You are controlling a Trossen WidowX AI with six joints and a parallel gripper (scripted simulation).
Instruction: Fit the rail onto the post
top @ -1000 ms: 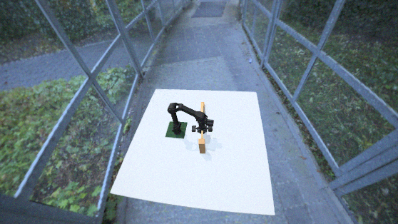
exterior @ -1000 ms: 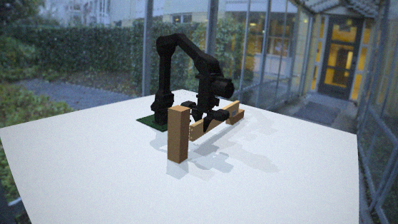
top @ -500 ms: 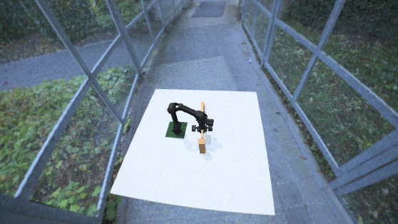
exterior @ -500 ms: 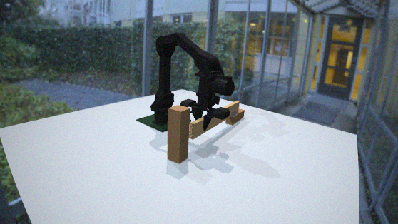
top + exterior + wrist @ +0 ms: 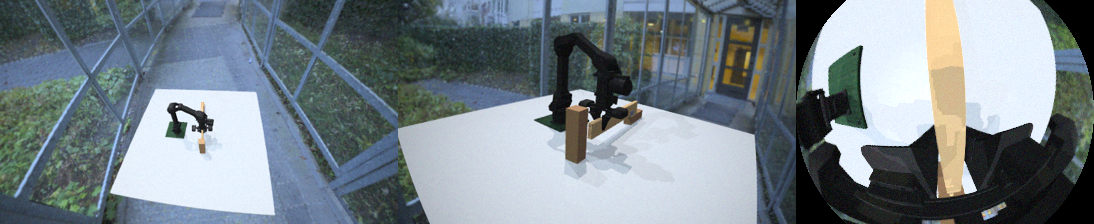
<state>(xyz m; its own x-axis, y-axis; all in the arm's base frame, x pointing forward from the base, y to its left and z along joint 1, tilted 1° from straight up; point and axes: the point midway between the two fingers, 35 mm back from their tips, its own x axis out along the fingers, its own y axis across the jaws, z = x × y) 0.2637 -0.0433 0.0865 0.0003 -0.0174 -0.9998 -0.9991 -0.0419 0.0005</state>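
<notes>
The long wooden rail [image 5: 202, 107] [image 5: 595, 131] [image 5: 945, 45] runs away from the post [image 5: 202, 147] [image 5: 575, 135]. Its far end is at the bracket on the footboard block [image 5: 636, 118]. Its near end is raised off the table, close beside the upright post; the exterior view shows the end face just right of the post's edge. Whether they touch, and how level the rail is, I cannot tell exactly. My gripper [image 5: 600, 123] [image 5: 945, 126] is shut on the rail near that end, one finger on each side. The pegs and the holes are hidden or too small to see.
The arm's base stands on a green plate [image 5: 181, 133] [image 5: 545, 122] [image 5: 852, 90], to the left of the rail. The white table top [image 5: 160, 171] [image 5: 505, 185] lies under everything. Shadows of the arm and the post fall on it.
</notes>
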